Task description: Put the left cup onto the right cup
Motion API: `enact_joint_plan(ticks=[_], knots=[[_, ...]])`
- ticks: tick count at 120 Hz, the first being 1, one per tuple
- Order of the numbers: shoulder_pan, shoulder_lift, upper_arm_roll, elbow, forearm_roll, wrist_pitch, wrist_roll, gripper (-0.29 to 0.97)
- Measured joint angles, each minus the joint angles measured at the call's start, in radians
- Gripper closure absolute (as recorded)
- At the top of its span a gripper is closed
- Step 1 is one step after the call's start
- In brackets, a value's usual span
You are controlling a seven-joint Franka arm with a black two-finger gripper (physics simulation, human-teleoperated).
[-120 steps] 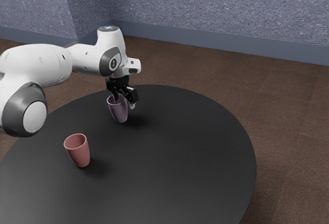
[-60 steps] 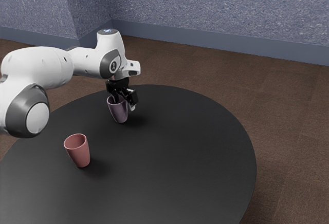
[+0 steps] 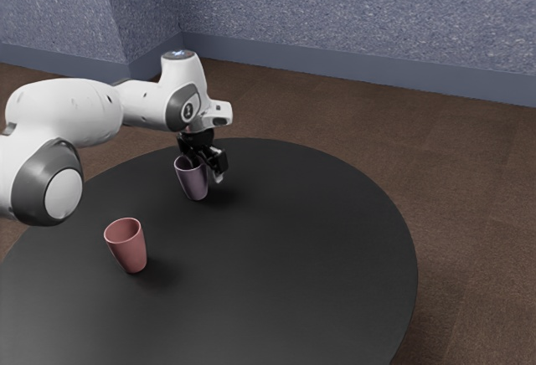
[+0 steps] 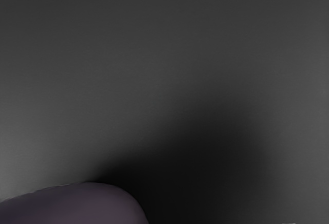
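So the end effector (image 3: 203, 162) is open around the purple cup's rim from above, not pinching it yet, looks like one finger inside the wall and one outside. Makes sense to me, since a rim grip leaves the bottom of the cup free to drop into another cup. The purple cup stands upright on the black tabletop (image 3: 318, 248). From the wrist camera it's the purple blob (image 4: 72, 206) right under the hand, dark shadow beside it. The pink cup (image 3: 126, 245) stands upright, mouth up, well apart toward the near edge, so I'd guess that's the target. Grip first, then lift and carry over.
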Motion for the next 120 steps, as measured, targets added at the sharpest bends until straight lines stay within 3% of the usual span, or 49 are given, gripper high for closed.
enact_joint_plan(ticks=[120], knots=[[0.008,0.004,0.009,-0.011,-0.026,0.013,0.005,0.68]])
